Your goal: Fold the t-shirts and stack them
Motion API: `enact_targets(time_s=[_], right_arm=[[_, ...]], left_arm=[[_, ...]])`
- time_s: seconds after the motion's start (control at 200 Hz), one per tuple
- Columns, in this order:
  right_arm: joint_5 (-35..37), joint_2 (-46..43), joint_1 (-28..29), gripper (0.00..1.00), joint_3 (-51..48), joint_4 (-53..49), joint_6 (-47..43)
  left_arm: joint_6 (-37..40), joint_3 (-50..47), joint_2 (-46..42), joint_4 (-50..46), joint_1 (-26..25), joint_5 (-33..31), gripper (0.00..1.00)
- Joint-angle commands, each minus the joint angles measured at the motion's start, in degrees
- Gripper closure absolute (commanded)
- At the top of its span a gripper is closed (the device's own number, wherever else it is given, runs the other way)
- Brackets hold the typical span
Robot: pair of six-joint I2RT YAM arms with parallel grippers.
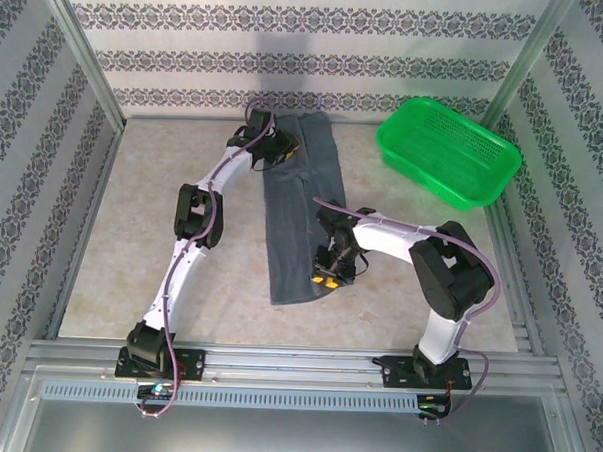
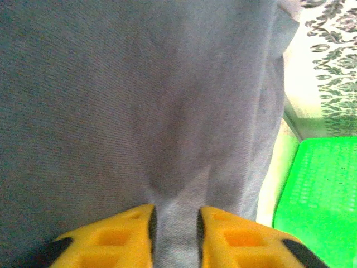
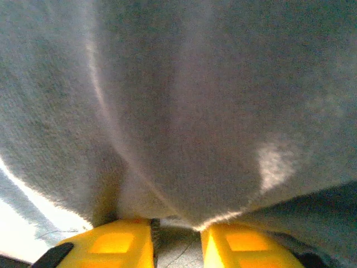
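The pale surface (image 1: 184, 171) carries a long folded grey t-shirt (image 1: 296, 236) at its middle and a green basket (image 1: 448, 152) far right.

A matt slate-grey t-shirt (image 1: 300, 208) of soft, finely ribbed knit cloth lies on a smooth, pale, faintly mottled table (image 1: 140, 259). The green basket (image 1: 448, 152) is glossy plastic mesh. Yellow fingers (image 2: 220, 240) look like hard matt plastic with black pads. Brushed metal rails (image 1: 296, 361) frame the table; patterned walls (image 1: 309, 61) look papered.
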Motion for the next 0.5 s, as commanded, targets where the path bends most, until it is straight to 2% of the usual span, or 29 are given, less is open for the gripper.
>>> enact_targets(time_s=[0.0, 0.11, 0.225, 0.365, 0.495], right_arm=[[0.40, -0.79, -0.55, 0.67, 0.56, -0.78, 0.64], [4.06, -7.66, -4.08, 0.60, -0.98, -3.77, -1.91], [6.58, -14.21, -9.09, 0.55, -3.57, -6.62, -6.21], [8.26, -15.11, -13.42, 0.51, -6.24, -9.22, -12.74], [6.95, -11.11, -13.77, 0.48, -6.66, -9.44, -16.94]], left_arm=[[2.95, 0.30, -1.65, -6.40, -0.48, -0.64, 0.65], [8.18, -8.35, -12.30, -10.22, -0.32, -7.07, 0.60], [8.68, -29.63, -27.46, -4.95, -0.37, -11.17, 0.55], [6.48, -52.77, -41.49, -1.04, -0.53, -7.99, 0.54], [5.86, -70.73, -51.92, -1.42, -0.84, -2.90, 0.54]])
